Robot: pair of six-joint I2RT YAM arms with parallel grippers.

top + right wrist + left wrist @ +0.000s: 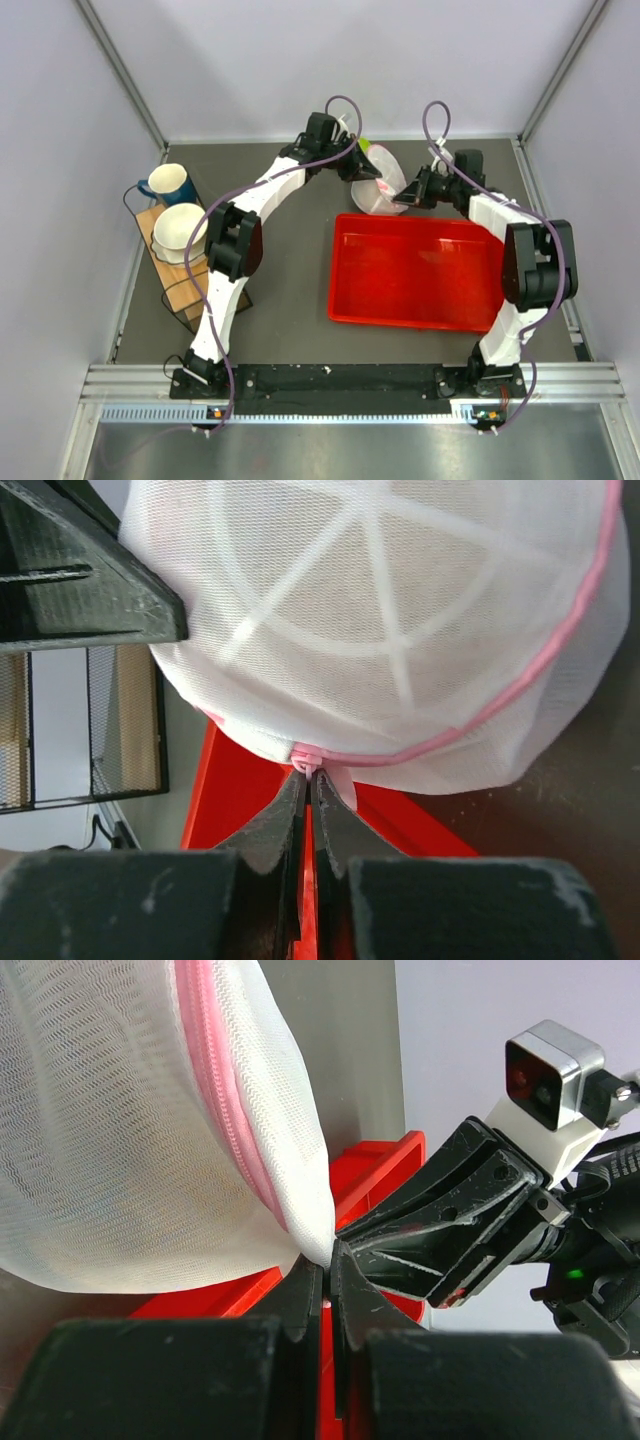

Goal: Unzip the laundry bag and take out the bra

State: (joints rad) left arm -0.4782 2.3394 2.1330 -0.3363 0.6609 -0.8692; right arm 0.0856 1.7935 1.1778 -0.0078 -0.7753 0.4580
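Bag hung above far edge of tray, apparently zipped. Left gripper pinched its mesh edge; right gripper pinched pink zipper tab. Step: unzipping. Next: draw tab along trim, left holding firm.

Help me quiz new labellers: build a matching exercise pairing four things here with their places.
1. laundry bag
2. red tray
3. white bowl
4. blue mug

A. beyond the bowl, far left
B. flat on the table, right of centre
C. pinched by left end effector and right end effector
D. on the wooden rack

Pairs: 1-C, 2-B, 3-D, 4-A
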